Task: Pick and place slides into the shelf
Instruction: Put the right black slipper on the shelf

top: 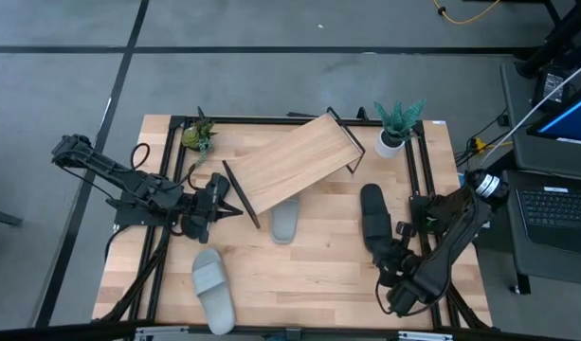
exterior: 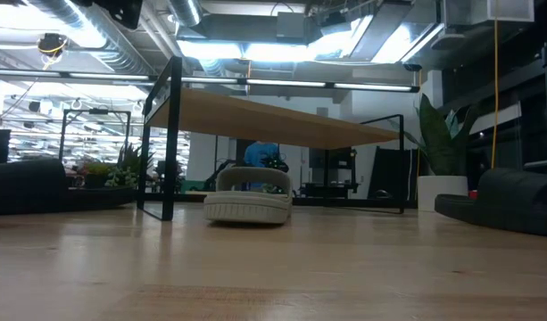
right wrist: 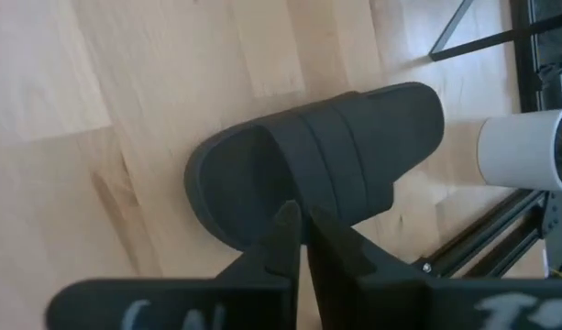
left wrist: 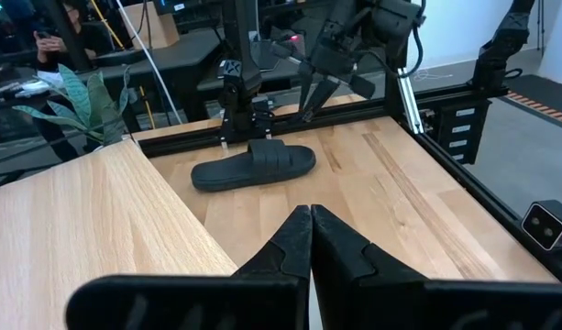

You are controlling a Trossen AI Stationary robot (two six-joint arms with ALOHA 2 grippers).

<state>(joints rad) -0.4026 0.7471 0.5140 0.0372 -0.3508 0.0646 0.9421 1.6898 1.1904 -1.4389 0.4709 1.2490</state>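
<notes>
The shelf (top: 299, 161) is a tilted light wood board on a black wire frame, standing in the table's middle. One grey slide (top: 285, 220) lies flat half under its near edge, also seen in the low view (exterior: 248, 198). The other grey slide (top: 212, 289) lies near the table's near edge. A black slide (top: 373, 216) lies flat right of the shelf. A second black slide I cannot make out. My right gripper (right wrist: 302, 225) is shut and hovers over the black slide's (right wrist: 317, 165) near end. My left gripper (left wrist: 310, 213) is shut beside the shelf's left corner (left wrist: 79, 211).
A small plant (top: 199, 135) stands at the far left corner and a potted plant in a white pot (top: 394, 128) at the far right. Black frame rails (top: 418, 180) run along the table's sides. Bare wood lies between the two grey slides.
</notes>
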